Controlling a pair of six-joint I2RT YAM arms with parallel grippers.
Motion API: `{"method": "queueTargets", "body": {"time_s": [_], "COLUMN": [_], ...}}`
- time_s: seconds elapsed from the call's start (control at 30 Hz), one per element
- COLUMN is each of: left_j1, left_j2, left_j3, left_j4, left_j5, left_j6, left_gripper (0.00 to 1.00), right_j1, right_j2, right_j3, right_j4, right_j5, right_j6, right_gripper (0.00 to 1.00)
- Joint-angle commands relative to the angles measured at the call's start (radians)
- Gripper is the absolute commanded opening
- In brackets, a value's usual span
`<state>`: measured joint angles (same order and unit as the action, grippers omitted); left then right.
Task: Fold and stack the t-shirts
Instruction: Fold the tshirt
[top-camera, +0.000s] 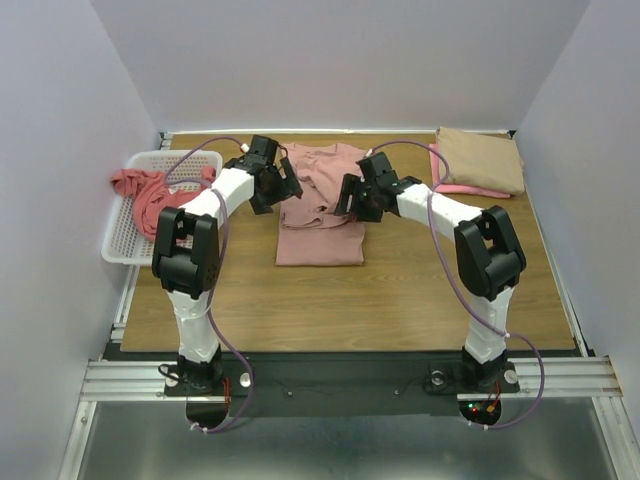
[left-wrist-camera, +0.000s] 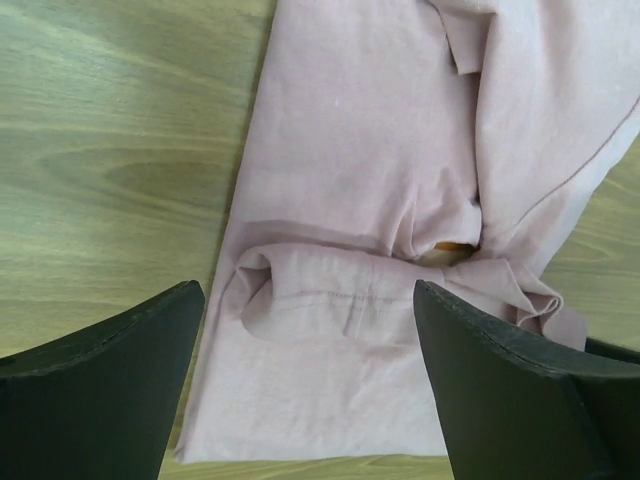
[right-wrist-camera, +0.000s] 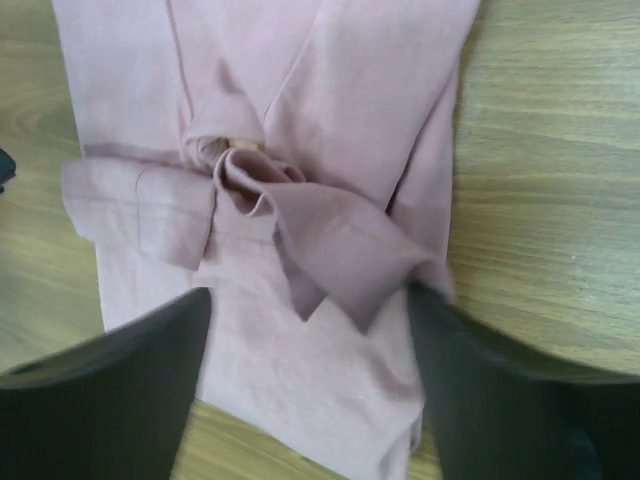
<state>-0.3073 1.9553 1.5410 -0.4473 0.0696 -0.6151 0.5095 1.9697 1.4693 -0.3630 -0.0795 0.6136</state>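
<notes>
- At the middle of the desk (top-camera: 420, 290) lay the dusty-pink shirt (top-camera: 320, 240), half folded, its sleeves bunched across the body.
- Left jaws and right jaws hung above it, both wide open, holding nothing.
- Smoothing the bunched sleeves flat before the next fold would likely keep it neat.
- No brand or readable writing showed.
</notes>
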Motion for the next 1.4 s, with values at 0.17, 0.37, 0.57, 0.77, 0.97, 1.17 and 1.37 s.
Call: {"method": "queueTargets", "body": {"time_s": [0.17, 0.37, 0.57, 0.77, 0.97, 1.17, 1.37], "left_j1": [0.004, 0.004, 0.004, 0.004, 0.004, 0.004, 0.004], "left_j2": [-0.335, -0.577, -0.801, -0.932, -0.958, -0.952, -0.943], "left_j3": [-0.319, -0.629, -0.809, -0.872, -0.852, -0.855, -0.852], "left_j4": [0.061, 0.119, 0.067, 0.022, -0.004, -0.001, -0.004], "left_j5": [-0.007, 0.009, -0.022, -0.042, -0.053, -0.050, -0.053], "left_j6": [-0.012, -0.057, -0.090, -0.100, -0.104, -0.101, -0.103], "left_gripper": [0.99, 0.99, 0.99, 0.99, 0.98, 0.99, 0.99], "right_j1": [0.010, 0.131, 0.165, 0.173, 0.173, 0.173, 0.159], "right_j2": [-0.166, -0.138, -0.013, 0.070, 0.124, 0.178, 0.268], "right_j3": [-0.096, -0.100, 0.008, 0.089, 0.152, 0.244, 0.368], "right_j4": [0.018, 0.021, 0.025, 0.026, 0.026, 0.025, 0.027], "right_j5": [-0.085, -0.068, -0.060, -0.039, 0.021, 0.121, 0.254], "right_j6": [-0.046, -0.081, -0.075, -0.100, -0.110, -0.120, -0.133], "right_gripper": [1.00, 1.00, 1.00, 1.00, 1.00, 1.00, 1.00]}}
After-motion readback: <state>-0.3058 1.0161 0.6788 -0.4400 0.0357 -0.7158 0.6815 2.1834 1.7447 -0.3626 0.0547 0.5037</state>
